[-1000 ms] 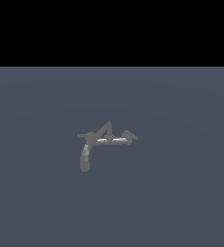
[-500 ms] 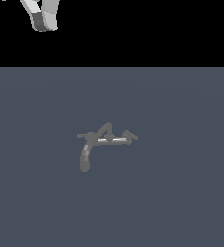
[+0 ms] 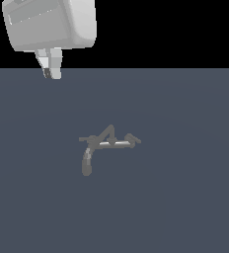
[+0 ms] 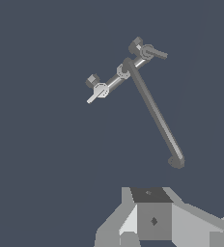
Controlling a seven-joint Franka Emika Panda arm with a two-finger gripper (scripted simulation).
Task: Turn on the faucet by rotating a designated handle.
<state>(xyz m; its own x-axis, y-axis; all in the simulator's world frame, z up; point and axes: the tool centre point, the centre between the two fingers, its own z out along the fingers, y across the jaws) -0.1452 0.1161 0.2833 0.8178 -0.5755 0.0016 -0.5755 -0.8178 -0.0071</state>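
The small grey faucet (image 3: 106,143) lies low at the middle of the exterior view, its thick curved spout (image 3: 87,160) bending toward the camera. The handle (image 3: 84,139) is the short dark stub at the end of the shiny crossbar (image 3: 115,144) on the exterior view's left. My gripper (image 3: 51,74) hangs high at the upper left, far from the faucet, fingers pressed together with nothing held. In the wrist view the faucet (image 4: 133,72) is well ahead of the gripper (image 4: 150,202), the handle (image 4: 157,52) at its far end and the spout (image 4: 160,125) running back toward me.
A taller peaked prong (image 3: 108,132) and a hooked knobby prong (image 3: 133,139) stand further along the crossbar, toward the exterior view's right. A grey lever (image 4: 91,98) sticks out at the crossbar's other end. The faucet rests on a flat blue-grey floor (image 3: 185,207).
The gripper, only its fingertips in view a moment ago, has come down into the exterior view's upper left and now shows much larger. The faucet has not moved.
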